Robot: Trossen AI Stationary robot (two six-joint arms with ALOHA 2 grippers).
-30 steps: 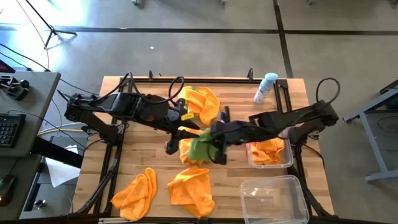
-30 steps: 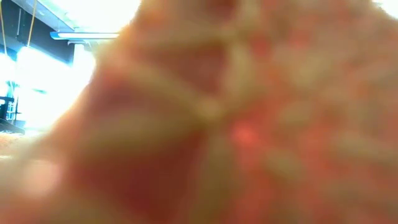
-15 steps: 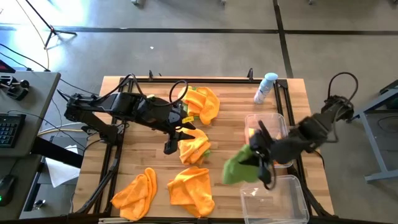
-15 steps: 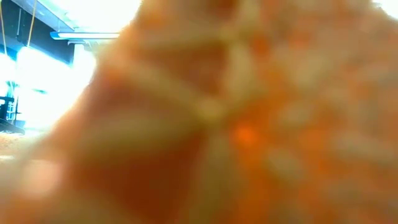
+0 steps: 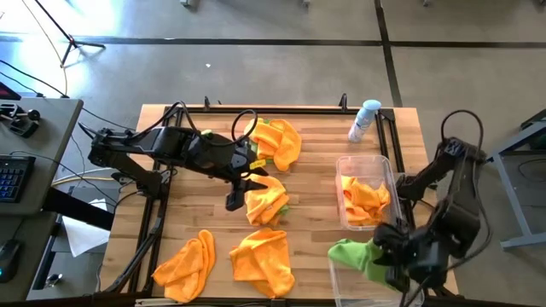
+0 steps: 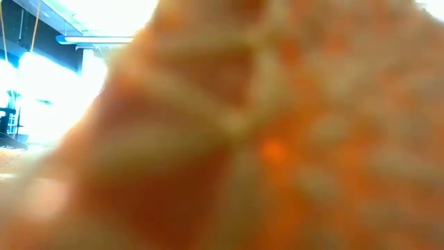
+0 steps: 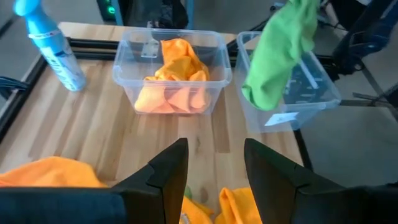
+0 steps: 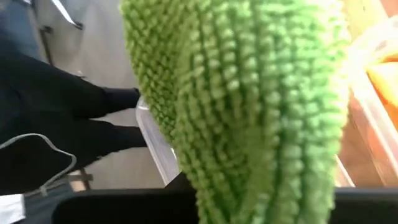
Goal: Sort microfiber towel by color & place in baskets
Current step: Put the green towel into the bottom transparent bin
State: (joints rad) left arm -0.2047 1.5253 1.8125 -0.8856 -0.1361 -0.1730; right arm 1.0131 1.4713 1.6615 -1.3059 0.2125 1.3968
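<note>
Because the green towel (image 5: 351,253) hangs limp and light, pinching one bunched fold suffices. Right gripper (image 5: 394,256) pinches it over the empty basket (image 7: 314,84) at the tabletop's near right corner; left gripper (image 7: 214,163) waits spread mid-table.

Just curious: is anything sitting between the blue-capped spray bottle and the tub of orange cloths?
No. In the left wrist view, only bare wooden table separates the spray bottle from the tub.
</note>
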